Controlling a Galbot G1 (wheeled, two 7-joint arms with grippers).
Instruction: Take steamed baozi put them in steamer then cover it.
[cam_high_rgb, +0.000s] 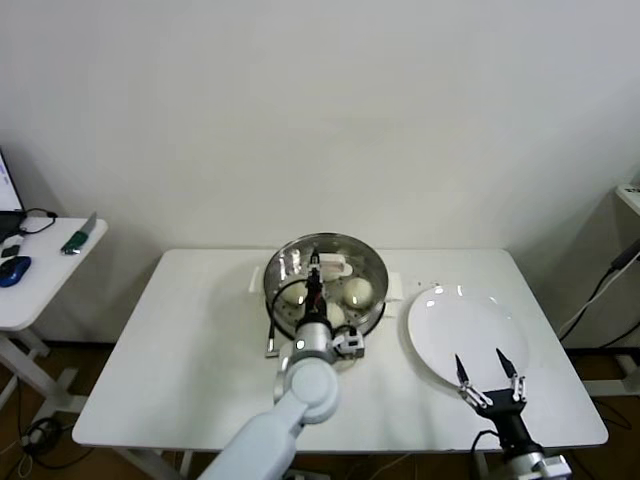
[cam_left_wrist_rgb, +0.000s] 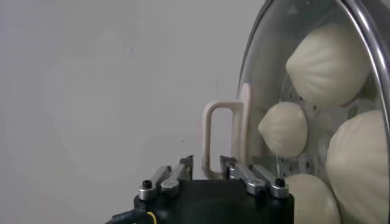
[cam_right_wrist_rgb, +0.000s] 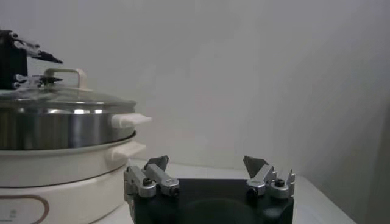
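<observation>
The steamer (cam_high_rgb: 273, 280) stands at the table's back centre with the glass cover (cam_high_rgb: 352, 262) lying on it. Through the glass I see baozi (cam_high_rgb: 358, 291) inside; in the left wrist view four show (cam_left_wrist_rgb: 329, 64), (cam_left_wrist_rgb: 283, 129), (cam_left_wrist_rgb: 359, 159). My left gripper (cam_high_rgb: 314, 276) hangs over the cover's cream handle (cam_left_wrist_rgb: 220, 115). Its jaws stand a little apart on either side of the handle's bar, not pressing it. In the right wrist view the covered steamer (cam_right_wrist_rgb: 55, 128) is off to one side. My right gripper (cam_high_rgb: 483, 368) waits open and holds nothing near the table's front right.
A bare white plate (cam_high_rgb: 465, 330) lies right of the steamer, just behind the right gripper. A black cable (cam_high_rgb: 270, 335) runs from my left gripper toward the front. A side table (cam_high_rgb: 45, 255) with small items stands far left.
</observation>
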